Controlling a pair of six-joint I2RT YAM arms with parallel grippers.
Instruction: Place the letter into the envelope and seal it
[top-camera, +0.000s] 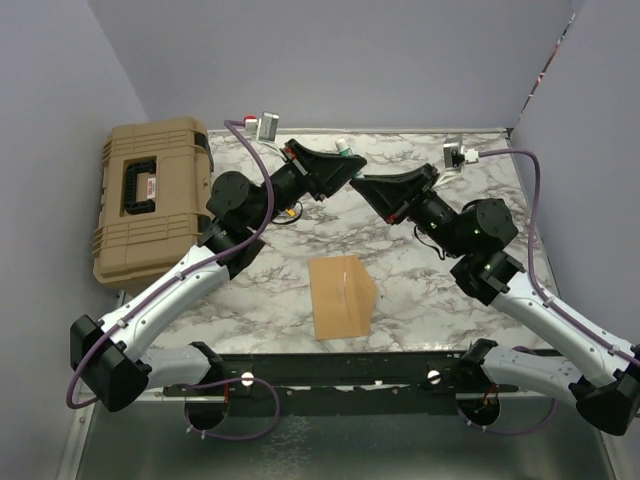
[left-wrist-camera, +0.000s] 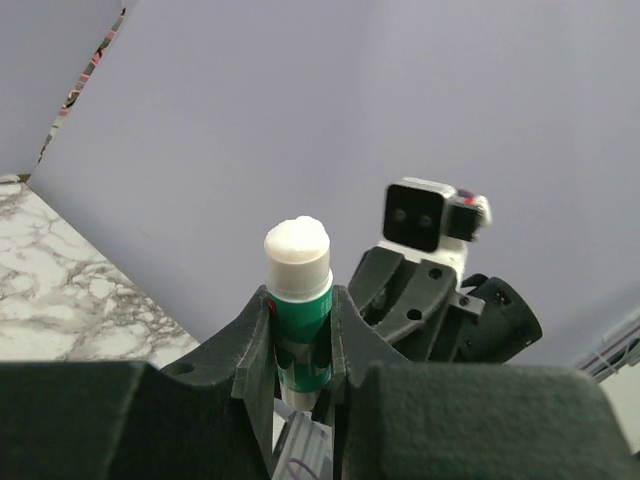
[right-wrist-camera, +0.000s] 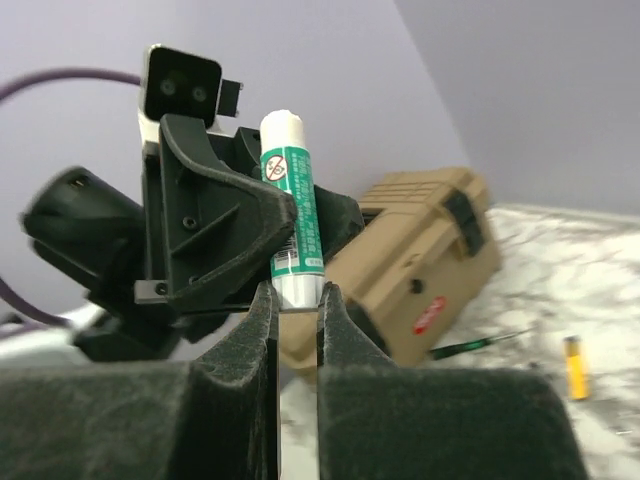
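Envelope (top-camera: 340, 300) flat on bench (top-camera: 250, 300), lower centre, my left hand (left-wrist-camera: 298, 312) clamped on a glue stick (left-wrist-camera: 298, 255), upper centre, my right hand (right-wrist-camera: 297, 296) pinching its lower end.

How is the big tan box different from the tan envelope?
The box is thick and ribbed with a black handle; the envelope is flat paper. The box is much bigger than the envelope. The box sits at the left side; the envelope lies near the middle. Both are tan.
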